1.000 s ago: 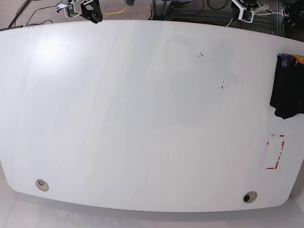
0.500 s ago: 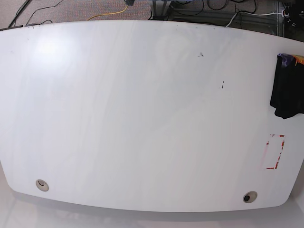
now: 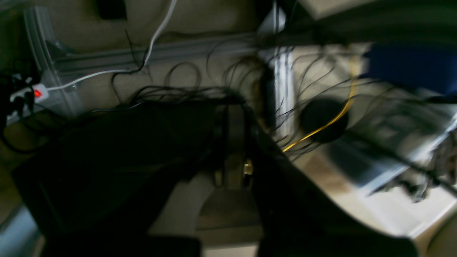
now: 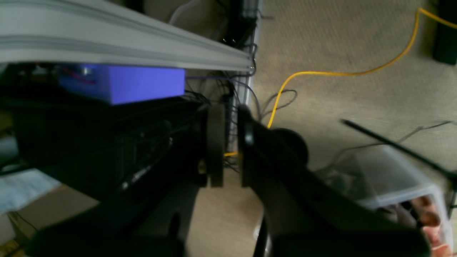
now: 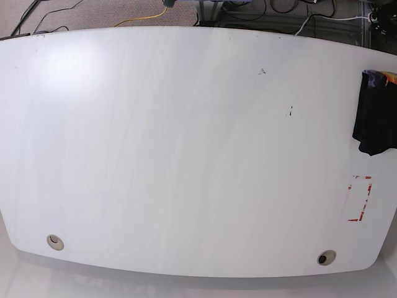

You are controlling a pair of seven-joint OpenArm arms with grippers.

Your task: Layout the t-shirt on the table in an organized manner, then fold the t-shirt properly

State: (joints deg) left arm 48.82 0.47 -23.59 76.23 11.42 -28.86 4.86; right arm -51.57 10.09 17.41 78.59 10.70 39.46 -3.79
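Across the table, from its left edge to its right, there is mostly bare glossy white now; a second ago a black gripper poked in over the far left rim and a white fitting over the far right, and both have since pulled back out of the base view. The right gripper, seen from its own wrist, hangs over carpet, with a yellow cable beyond its tips and a clear plastic bin off to one side; its jaws stand nearly together with a thin slit between, holding nothing. The left gripper looks down on a tangle of wires, jaws pressed together and empty, though that view is blurred. The t-shirt lies bunched at the far right edge, well away from either set of jaws, half out of the base view. By my reckoning the laying-out has not begun, and the arms look withdrawn.
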